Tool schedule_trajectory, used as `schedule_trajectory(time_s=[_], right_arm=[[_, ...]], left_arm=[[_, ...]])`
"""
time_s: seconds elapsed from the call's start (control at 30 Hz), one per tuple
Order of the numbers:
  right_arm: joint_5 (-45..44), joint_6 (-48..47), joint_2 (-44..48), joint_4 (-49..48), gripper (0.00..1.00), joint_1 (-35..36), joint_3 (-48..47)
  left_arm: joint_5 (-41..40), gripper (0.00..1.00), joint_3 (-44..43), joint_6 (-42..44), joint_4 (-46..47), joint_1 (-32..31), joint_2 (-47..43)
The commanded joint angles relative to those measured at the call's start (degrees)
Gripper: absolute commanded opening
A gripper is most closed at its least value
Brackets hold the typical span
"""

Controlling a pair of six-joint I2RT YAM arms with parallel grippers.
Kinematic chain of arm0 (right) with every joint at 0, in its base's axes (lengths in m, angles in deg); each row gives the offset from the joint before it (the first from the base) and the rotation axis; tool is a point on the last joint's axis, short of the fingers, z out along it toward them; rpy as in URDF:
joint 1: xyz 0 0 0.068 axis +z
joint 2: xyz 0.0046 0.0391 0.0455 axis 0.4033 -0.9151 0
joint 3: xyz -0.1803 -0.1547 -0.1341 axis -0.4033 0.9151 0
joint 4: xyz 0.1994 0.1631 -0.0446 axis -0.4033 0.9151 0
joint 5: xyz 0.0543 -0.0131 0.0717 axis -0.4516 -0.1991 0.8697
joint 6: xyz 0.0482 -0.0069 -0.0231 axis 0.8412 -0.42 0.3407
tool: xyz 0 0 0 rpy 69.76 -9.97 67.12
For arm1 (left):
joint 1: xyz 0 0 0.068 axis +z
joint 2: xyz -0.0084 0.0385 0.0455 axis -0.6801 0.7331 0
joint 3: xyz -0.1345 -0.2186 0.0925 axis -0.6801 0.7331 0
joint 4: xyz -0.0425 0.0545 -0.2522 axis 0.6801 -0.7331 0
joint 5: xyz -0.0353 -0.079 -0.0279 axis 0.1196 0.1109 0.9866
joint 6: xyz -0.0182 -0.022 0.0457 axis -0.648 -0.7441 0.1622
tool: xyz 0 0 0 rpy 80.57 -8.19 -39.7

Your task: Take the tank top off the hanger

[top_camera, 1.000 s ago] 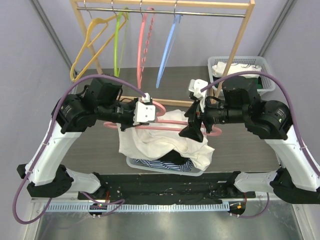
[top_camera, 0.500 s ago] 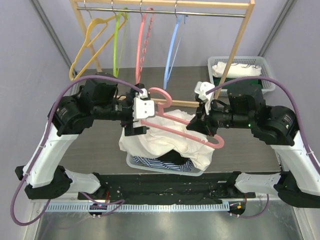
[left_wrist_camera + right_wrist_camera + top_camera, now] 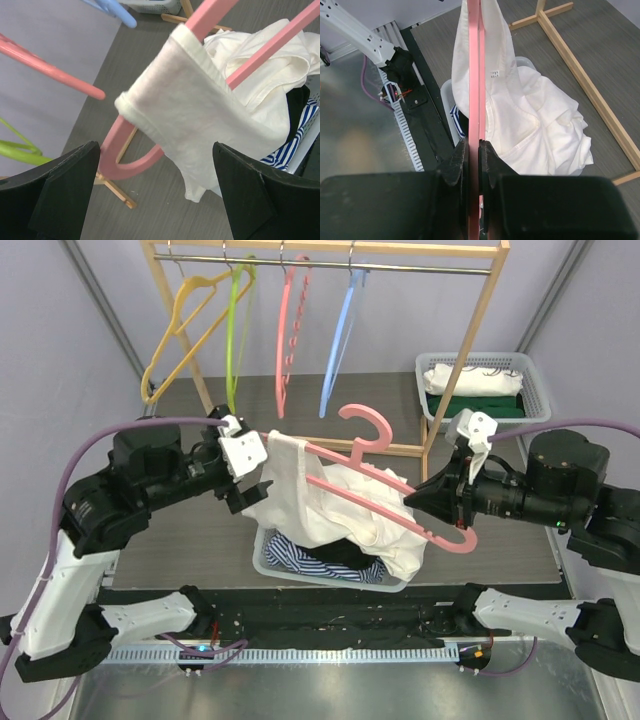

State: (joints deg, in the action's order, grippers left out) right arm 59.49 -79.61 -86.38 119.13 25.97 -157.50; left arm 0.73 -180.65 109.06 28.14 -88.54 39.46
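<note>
1. Overhead, the left gripper [image 3: 248, 472] stands wide open and holds nothing, just beside the strap of the tank top [image 3: 300, 490] at the left end of the hanger [image 3: 375, 480]. The right gripper [image 3: 428, 502] is clamped shut on the hanger near its right-hand curve. The hanger is smooth pink plastic, hook up, sloping down to the right. The tank top is soft cream cloth. One strap loops over the hanger's left end, and the rest sags crumpled into a white basket [image 3: 262, 562] holding striped cloth. A wooden rack [image 3: 462, 345] stands behind.
2. Left wrist: two blunt black fingers [image 3: 65, 195] frame the view, well apart. Between them the broad, hemmed strap wraps the pink bar. Whether either finger touches the cloth is hard to tell.
3. Right wrist: the jaws pinch the hanger, seen edge-on as a thin pink line. The cloth drapes off its right side in loose folds.
</note>
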Motion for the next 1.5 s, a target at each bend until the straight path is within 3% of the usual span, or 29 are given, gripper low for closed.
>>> schedule_trajectory(time_s=[0.0, 0.2, 0.23, 0.33, 0.37, 0.43, 0.47, 0.53, 0.57, 0.63, 0.67, 0.9, 1.13, 1.43, 1.47], right_arm=[[-0.05, 1.23, -1.63, -5.31, 0.01, -0.01, 0.81], [-0.05, 1.23, -1.01, -5.84, 0.01, -0.01, 1.33], [-0.05, 1.23, -0.57, -5.92, 0.01, -0.01, 1.42], [-0.40, 1.23, -0.05, -5.93, 0.01, -0.01, 1.42], [-0.49, 1.23, 0.04, -5.84, 0.01, -0.01, 1.42], [-0.75, 1.23, 0.40, -5.23, 0.01, -0.01, 1.77], [-1.02, 1.23, 0.83, -5.05, 0.01, -0.01, 1.95], [-1.37, 1.23, 1.27, -4.79, 0.01, -0.01, 2.65], [-1.80, 1.15, 1.62, -4.70, 0.01, -0.01, 2.91], [-2.25, 1.15, 1.80, -4.43, 0.01, -0.01, 3.09], [-2.34, 1.23, 1.89, -4.43, 0.01, -0.01, 3.09], [-4.00, 1.23, 1.36, -4.69, 0.01, -0.01, 2.39], [-3.92, 1.23, 0.49, -5.49, 0.01, -0.01, 1.60], [-3.22, 1.23, 0.66, -6.89, 0.01, -0.01, 2.30], [-3.13, 1.23, 0.66, -7.07, 0.01, -0.01, 2.39]], left_arm=[[1.16, 1.00, -0.05, -4.27, 4.33, 0.34, 2.96], [2.22, 1.00, -0.58, -5.07, 4.86, 0.34, 5.16], [2.31, 0.95, -0.49, -5.24, 4.95, 0.34, 5.42], [2.84, 0.66, -0.31, -4.98, 4.86, 0.34, 5.95], [2.75, 0.45, -0.49, -4.89, 4.86, 0.34, 5.95], [2.05, 0.33, -1.19, -4.63, 4.86, 0.34, 6.04], [1.79, 0.34, -1.45, -4.37, 4.95, 0.43, 6.04], [0.99, 0.46, -1.89, -3.67, 4.95, 0.52, 5.69], [0.64, 0.60, -1.98, -3.31, 4.95, 0.60, 5.43], [-0.94, 0.78, -2.94, -2.61, 5.21, 1.13, 4.99], [-1.55, 0.99, -3.12, -2.35, 5.30, 1.22, 4.81], [-5.78, 1.00, -0.94, -6.64, 7.41, 3.06, 1.56], [0.37, 0.98, 6.45, -14.20, 6.97, 4.73, -0.29], [2.05, 0.83, 6.72, -16.14, 8.29, 4.82, 1.99], [2.05, 0.74, 6.54, -16.14, 8.38, 4.82, 2.26]])
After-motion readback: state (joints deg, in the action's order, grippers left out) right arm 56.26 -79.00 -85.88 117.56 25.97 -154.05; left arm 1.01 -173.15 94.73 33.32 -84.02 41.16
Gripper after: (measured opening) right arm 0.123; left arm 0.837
